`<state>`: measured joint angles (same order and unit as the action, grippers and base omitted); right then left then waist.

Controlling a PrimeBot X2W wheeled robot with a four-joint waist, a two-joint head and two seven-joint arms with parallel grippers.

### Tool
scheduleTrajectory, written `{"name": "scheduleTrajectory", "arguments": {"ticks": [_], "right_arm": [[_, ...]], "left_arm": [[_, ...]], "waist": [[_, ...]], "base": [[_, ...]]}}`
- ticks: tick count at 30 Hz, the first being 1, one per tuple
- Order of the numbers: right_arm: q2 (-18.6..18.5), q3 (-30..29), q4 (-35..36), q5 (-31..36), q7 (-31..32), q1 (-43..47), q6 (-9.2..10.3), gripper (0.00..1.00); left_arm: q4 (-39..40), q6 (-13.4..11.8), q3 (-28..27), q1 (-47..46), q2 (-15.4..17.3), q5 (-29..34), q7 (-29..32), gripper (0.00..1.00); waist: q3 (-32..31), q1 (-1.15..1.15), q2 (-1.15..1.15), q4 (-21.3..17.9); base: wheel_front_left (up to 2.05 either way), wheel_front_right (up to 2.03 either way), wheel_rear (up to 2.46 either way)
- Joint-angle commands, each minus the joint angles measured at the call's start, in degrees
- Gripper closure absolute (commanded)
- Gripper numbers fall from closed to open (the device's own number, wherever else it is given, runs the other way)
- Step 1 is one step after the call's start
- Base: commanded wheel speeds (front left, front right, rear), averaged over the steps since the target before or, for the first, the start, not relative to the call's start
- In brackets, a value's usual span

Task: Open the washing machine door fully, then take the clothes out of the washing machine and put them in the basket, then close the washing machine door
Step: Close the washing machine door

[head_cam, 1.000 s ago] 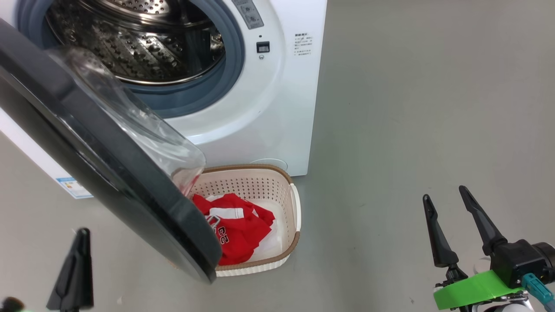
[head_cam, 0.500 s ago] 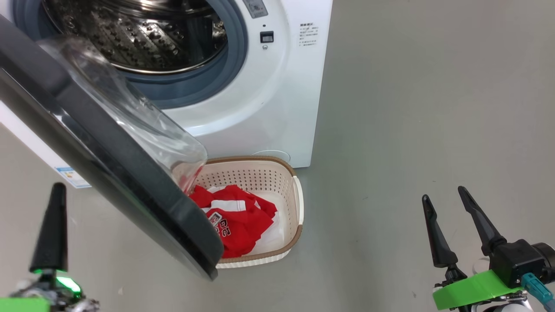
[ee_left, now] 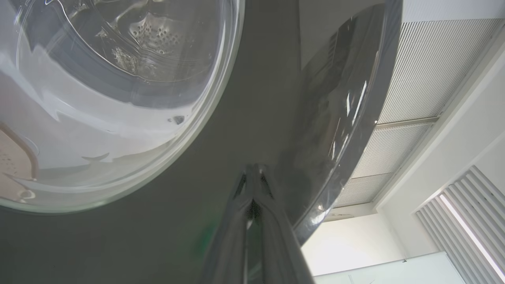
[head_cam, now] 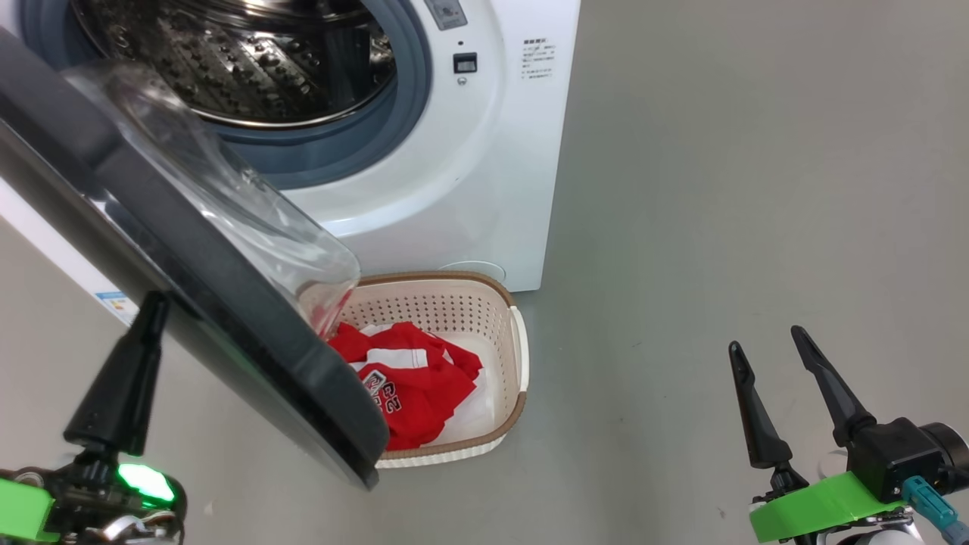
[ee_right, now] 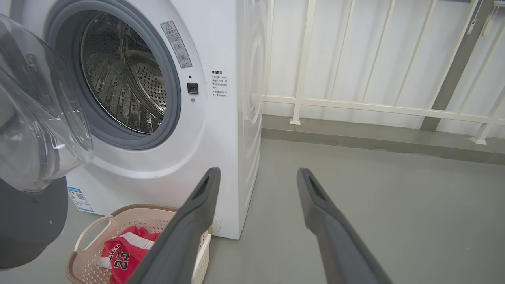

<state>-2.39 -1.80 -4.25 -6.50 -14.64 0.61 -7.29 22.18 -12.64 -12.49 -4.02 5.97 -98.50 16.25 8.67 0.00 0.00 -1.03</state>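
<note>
Dark left gripper (ee_left: pixel 253 173), fully closed, touches door (ee_left: pixel 252 98).

Left half of frame: white washing machine (ee_right: pixel 221 118), steel drum (ee_right: pixel 122 79) exposed. Far left: washing machine door (ee_right: pixel 35 130), swung open. Lower left: basket (ee_right: pixel 134 206) holding red clothes (ee_right: pixel 126 252). Bottom centre: right gripper (ee_right: pixel 258 171), fingers spread wide. Upper right: white railing (ee_right: pixel 355 104).

Bright, even light w/ soft shadows on floor (head_cam: pixel 719 189); glare streaks on door (ee_left: pixel 347 114); left pincer (ee_left: pixel 254 173) close-up, out of focus.
</note>
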Motion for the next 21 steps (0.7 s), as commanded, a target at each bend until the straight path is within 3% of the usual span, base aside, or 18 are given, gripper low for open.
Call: {"name": "scheduleTrajectory", "arguments": {"ticks": [1,15,21], "right_arm": [[-0.5,1.4,1.2,-0.1,-0.4,-2.1,-0.20,0.00],[-0.5,2.1,1.0,-1.0,-0.4,-2.6,-0.20,0.00],[-0.5,2.2,0.8,-1.2,-0.4,-3.4,-0.20,0.00]], "left_arm": [[1.9,-0.2,-1.5,-1.3,1.3,-0.5,0.5,1.00],[2.2,-1.3,0.5,-4.1,1.4,-0.3,1.5,1.00],[0.4,-0.7,1.3,-7.4,1.1,0.1,1.0,1.00]], "waist": [[0.1,0.00,0.00,-0.2],[1.4,0.00,0.00,-2.6],[2.9,0.00,0.00,-3.1]], "base": [[0.00,0.00,0.00],[0.00,0.00,0.00],[0.00,0.00,0.00]]}}
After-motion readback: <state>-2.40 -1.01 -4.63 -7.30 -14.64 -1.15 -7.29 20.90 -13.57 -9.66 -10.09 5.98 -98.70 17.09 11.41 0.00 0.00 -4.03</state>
